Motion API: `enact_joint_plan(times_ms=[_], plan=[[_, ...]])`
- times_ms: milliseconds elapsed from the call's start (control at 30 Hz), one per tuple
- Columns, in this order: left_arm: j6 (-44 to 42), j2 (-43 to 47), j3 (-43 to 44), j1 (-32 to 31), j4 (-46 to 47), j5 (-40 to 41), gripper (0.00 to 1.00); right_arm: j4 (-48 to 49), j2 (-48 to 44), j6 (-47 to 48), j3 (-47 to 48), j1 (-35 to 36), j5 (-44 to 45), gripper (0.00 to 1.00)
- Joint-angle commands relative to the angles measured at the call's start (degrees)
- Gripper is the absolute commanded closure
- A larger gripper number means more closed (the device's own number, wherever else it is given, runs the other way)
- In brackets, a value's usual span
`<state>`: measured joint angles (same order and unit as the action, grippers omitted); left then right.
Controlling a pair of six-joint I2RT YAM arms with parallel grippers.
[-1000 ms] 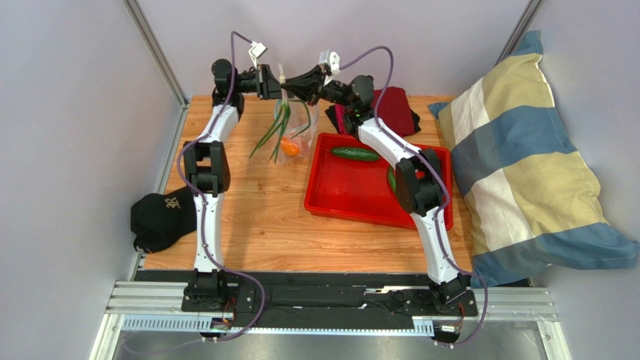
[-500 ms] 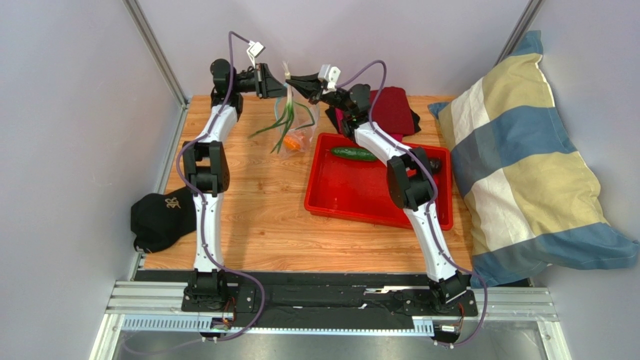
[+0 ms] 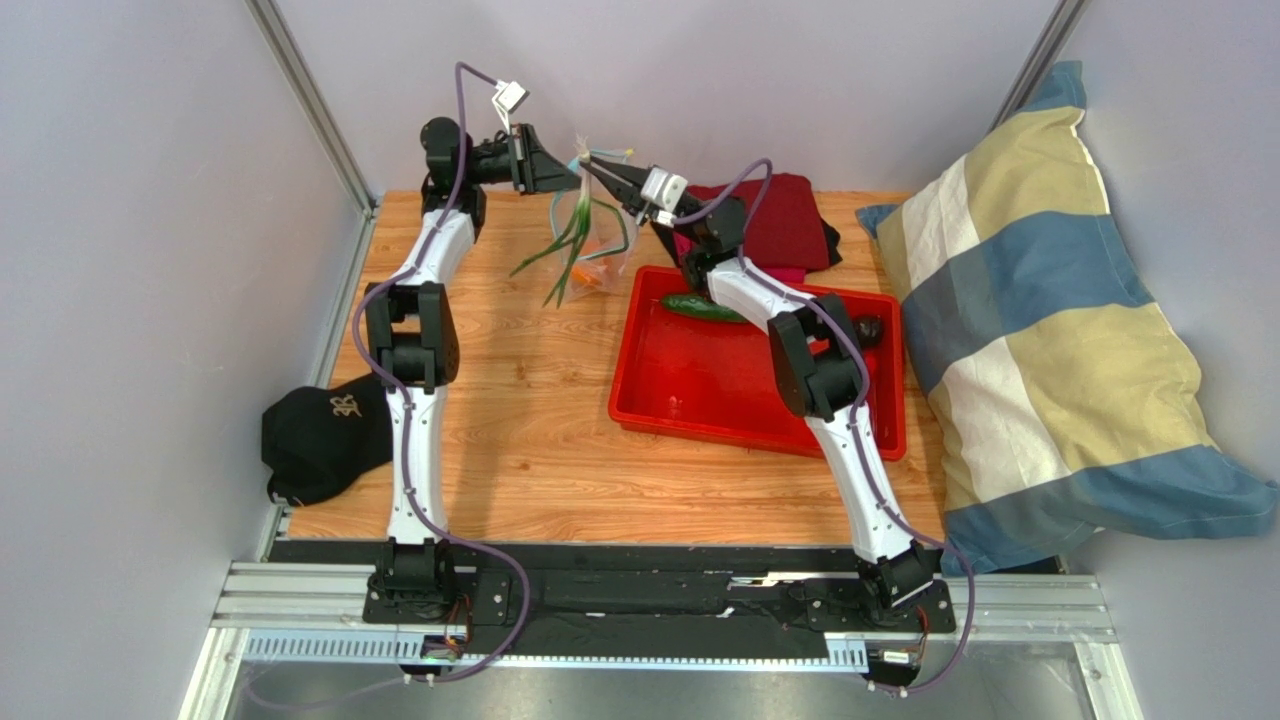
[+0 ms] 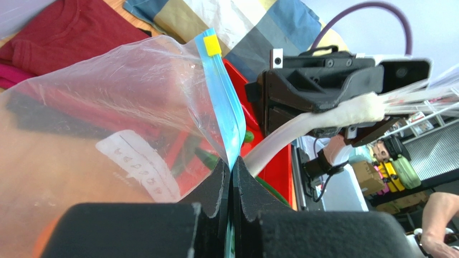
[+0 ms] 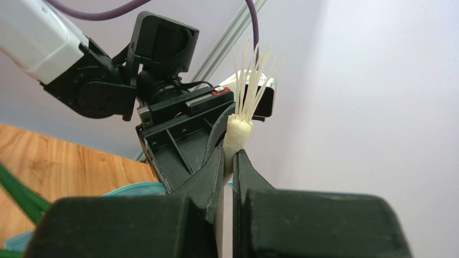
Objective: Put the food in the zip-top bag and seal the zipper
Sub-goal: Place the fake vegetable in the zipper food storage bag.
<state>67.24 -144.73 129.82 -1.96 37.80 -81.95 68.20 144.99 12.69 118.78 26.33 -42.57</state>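
My left gripper [image 3: 573, 165] is raised over the table's far edge, shut on the bluish zipper [image 4: 223, 102] of the clear zip-top bag [image 4: 108, 107]. The bag [image 3: 598, 248] hangs below it, with an orange fruit [image 3: 595, 276] inside. My right gripper [image 3: 604, 161] is close beside the left one, shut on the white root end of the green onion [image 5: 240, 126]. The onion's green leaves [image 3: 553, 258] dangle by the bag. Two long green vegetables [image 3: 706, 308] and a small dark round piece [image 3: 869, 326] lie in the red tray [image 3: 706, 413].
A dark red cloth [image 3: 784, 210] lies behind the tray. A large striped pillow [image 3: 1052, 315] fills the right side. A black cap [image 3: 319, 435] sits at the table's left edge. Grey walls stand close behind both grippers.
My right gripper has moved down a little with the green onion, staying close to the left gripper. The onion's leaves and the bag have shifted a little.
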Motion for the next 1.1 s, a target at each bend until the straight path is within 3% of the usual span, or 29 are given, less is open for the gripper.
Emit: enact_joint_plan(times_ms=[0, 133, 267, 467, 667, 1067], plan=[[2.2, 2.7, 1.7, 0.1, 1.0, -19.1, 1.00, 13.5, 1.3, 8.2, -4.1, -1.9, 2.0, 1.00], [3.6, 2.0, 2.4, 0.1, 0.7, -19.1, 1.00, 13.8, 0.6, 8.1, -4.2, -2.0, 4.4, 1.00], [3.9, 1.6, 3.0, 0.2, 0.7, -19.1, 1.00, 12.7, 3.9, 11.0, 1.8, -2.6, 3.5, 1.00], [5.3, 0.8, 3.8, 0.2, 0.3, -19.1, 1.00, 13.8, 7.4, 12.4, 4.0, -2.9, -3.1, 1.00], [5.6, 0.4, 4.0, 0.2, 0.2, -19.1, 1.00, 13.1, 11.6, 19.9, 3.7, -3.3, -12.3, 1.00], [5.8, -0.5, 4.9, 0.2, -0.8, -19.1, 1.00, -3.9, 5.7, 28.3, -4.4, -3.5, -26.2, 1.00]])
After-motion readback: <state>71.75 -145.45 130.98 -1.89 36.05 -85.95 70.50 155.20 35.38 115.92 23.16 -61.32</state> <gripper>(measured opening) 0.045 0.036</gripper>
